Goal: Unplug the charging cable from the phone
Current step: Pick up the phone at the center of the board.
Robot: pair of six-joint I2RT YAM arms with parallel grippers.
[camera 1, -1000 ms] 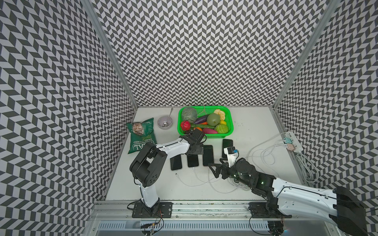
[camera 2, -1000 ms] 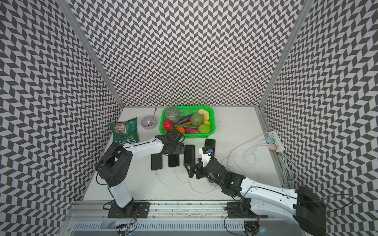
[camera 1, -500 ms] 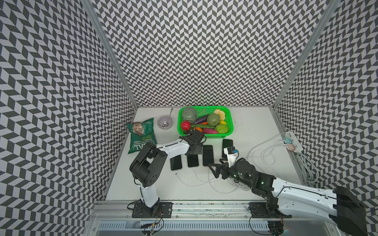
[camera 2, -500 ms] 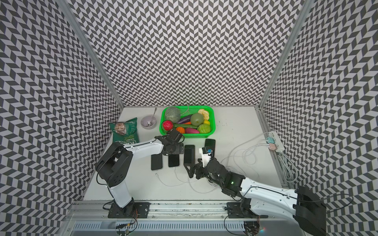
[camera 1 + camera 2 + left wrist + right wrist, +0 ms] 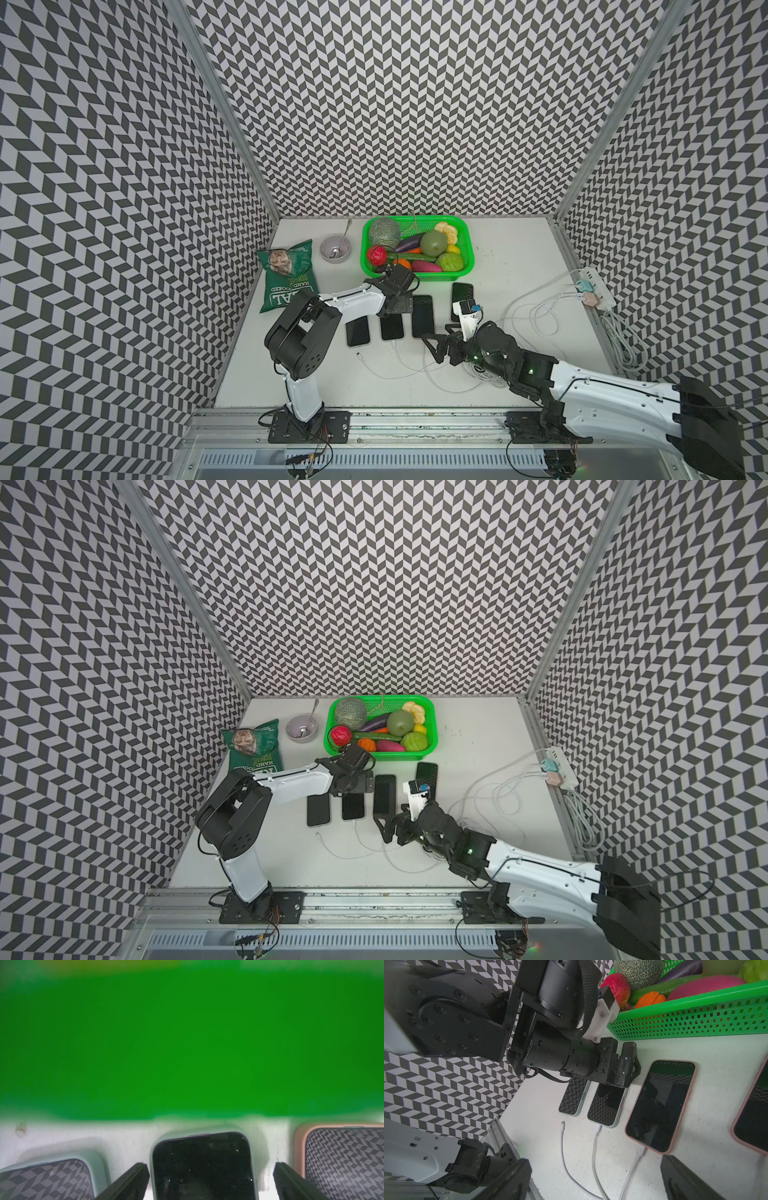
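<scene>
Jaws apart on both: left gripper [image 5: 209, 1165] straddles a phone [image 5: 202, 1176]; two plugged cables [image 5: 594, 1147] lie just ahead of the right gripper [image 5: 595, 1161].

left pincer [image 5: 209, 1165] marginally narrower, astride phone [image 5: 202, 1153]

White table [image 5: 519, 257]; four phones [image 5: 422, 316]; cables [image 5: 562, 1140]; green basket [image 5: 440, 275]; bowl [image 5: 332, 257]; chip bag [image 5: 289, 276]

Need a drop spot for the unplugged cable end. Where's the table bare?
Bare: the back right, between the basket and the power strip; also the front edge beside the left arm's base. Crowded: the phone row mid-table and the cable loops to its right.
</scene>
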